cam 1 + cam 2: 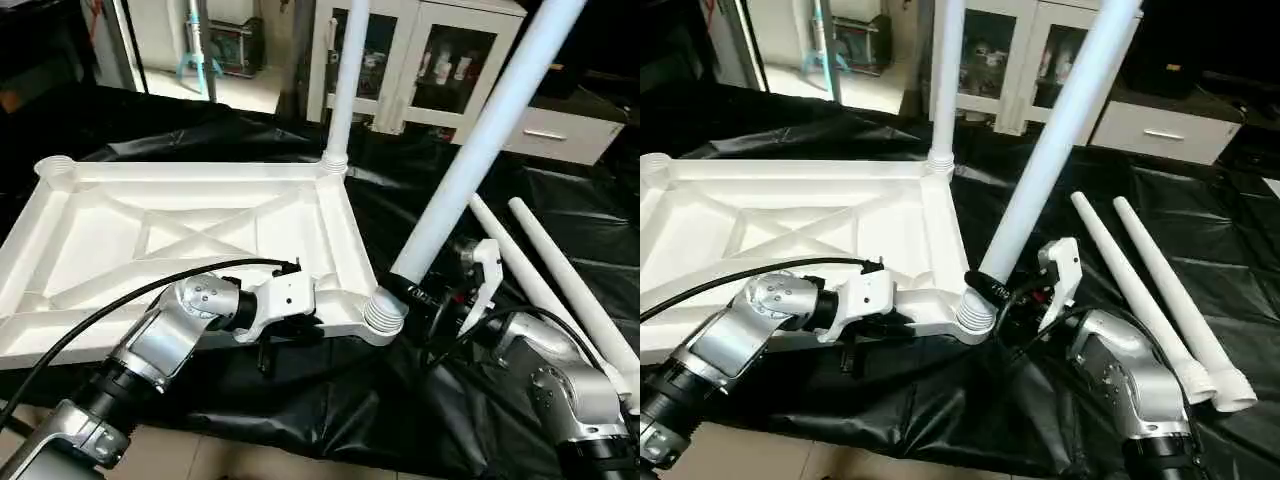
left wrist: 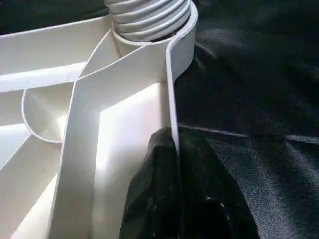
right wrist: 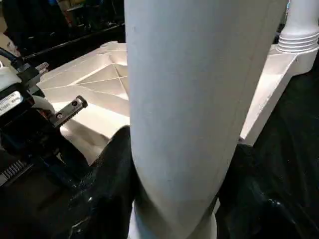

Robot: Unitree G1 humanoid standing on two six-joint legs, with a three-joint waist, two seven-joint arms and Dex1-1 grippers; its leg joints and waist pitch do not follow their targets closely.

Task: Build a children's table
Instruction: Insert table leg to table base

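Note:
The white table top [image 1: 180, 235] lies upside down on a black sheet, its X-braced ribs facing up. One leg [image 1: 343, 90] stands upright in the far right corner socket. A second leg [image 1: 480, 140] leans in the near right corner socket [image 1: 384, 316]. My right gripper [image 1: 415, 285] is shut on this leg just above the socket, and its black fingers [image 3: 112, 169] sit on either side of the tube. My left gripper [image 1: 285, 325] is shut on the top's near rim [image 2: 172, 114], close to that same socket. Two loose legs [image 1: 545, 285] lie on the sheet to the right.
The black sheet [image 1: 330, 400] covers the work surface and hangs wrinkled over the near edge, with pale floor below. A white glass-door cabinet [image 1: 420, 60] and a white drawer unit [image 1: 560, 135] stand behind. The far left socket [image 1: 55, 168] holds no leg.

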